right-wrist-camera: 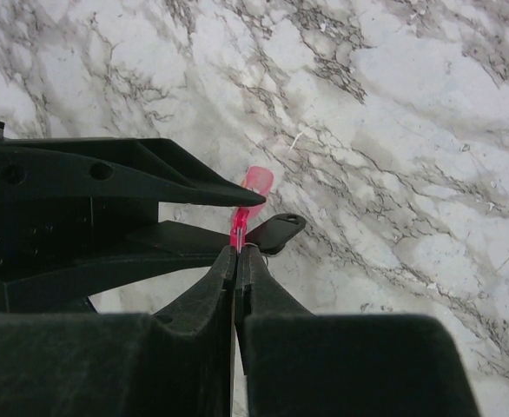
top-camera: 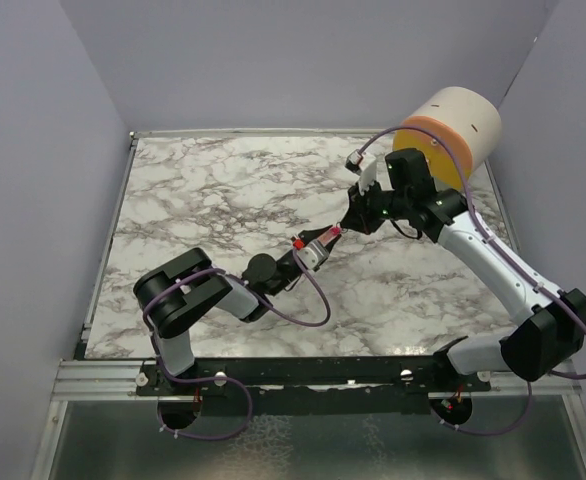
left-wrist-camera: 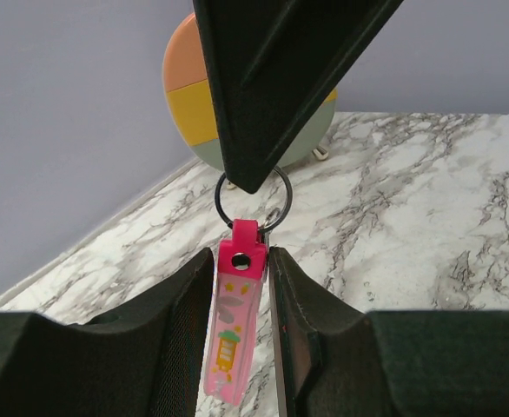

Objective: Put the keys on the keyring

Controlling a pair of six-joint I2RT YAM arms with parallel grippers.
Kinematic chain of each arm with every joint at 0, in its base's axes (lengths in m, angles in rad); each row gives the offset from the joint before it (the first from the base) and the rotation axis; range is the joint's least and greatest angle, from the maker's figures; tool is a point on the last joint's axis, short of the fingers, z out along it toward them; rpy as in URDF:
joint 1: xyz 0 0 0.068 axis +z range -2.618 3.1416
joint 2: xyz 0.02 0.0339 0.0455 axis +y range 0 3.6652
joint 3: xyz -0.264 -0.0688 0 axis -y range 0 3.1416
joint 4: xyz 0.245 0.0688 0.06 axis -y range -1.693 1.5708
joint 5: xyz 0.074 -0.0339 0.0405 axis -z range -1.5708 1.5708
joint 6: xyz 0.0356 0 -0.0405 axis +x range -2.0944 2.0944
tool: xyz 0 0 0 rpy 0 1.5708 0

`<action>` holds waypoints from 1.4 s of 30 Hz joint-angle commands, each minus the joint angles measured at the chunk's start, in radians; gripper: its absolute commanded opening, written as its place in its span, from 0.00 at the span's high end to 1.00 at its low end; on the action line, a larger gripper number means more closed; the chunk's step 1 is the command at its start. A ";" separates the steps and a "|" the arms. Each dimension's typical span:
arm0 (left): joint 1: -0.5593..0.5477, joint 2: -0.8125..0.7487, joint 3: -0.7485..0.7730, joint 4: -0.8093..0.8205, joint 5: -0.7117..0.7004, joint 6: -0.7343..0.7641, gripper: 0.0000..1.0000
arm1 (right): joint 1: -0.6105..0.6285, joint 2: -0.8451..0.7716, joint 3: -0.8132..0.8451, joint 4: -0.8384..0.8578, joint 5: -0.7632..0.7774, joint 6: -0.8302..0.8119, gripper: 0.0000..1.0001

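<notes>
Left tool (left-wrist-camera: 240, 257) clamps the slim pink-red plastic keyring (left-wrist-camera: 235, 326). Right tool (right-wrist-camera: 237, 252), fingers pressed together, meets its thin metal ring (left-wrist-camera: 216, 201). Hold the tag rigid and ease in slowly.

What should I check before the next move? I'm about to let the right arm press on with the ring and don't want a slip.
1. Keyring clamped between the left end effector fingers: ok.
2. Metal ring above those fingers, pinched in the other arm's fingertips: ok.
3. Right end effector shut: ok.
4. Key held in the right end effector: cannot tell; a dark flat piece with a hole, likely the key, shows by its tips.
5. Right tip lined up with the ring: ok; it overlaps the ring in the left wrist view.
6. Anything threaded onto the ring yet: cannot tell.
</notes>
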 commanded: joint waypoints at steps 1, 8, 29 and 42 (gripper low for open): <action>0.007 0.004 0.026 0.222 0.028 0.014 0.66 | 0.002 0.031 0.059 -0.120 0.032 -0.041 0.99; 0.011 0.002 0.038 0.222 0.023 0.018 0.66 | 0.006 0.045 0.060 -0.173 0.050 -0.042 0.99; 0.030 0.036 0.050 0.222 0.005 0.070 0.64 | 0.044 0.132 0.074 -0.258 0.110 -0.053 0.99; 0.036 0.033 0.038 0.222 -0.002 0.051 0.64 | 0.047 0.144 0.074 -0.257 0.126 -0.043 0.99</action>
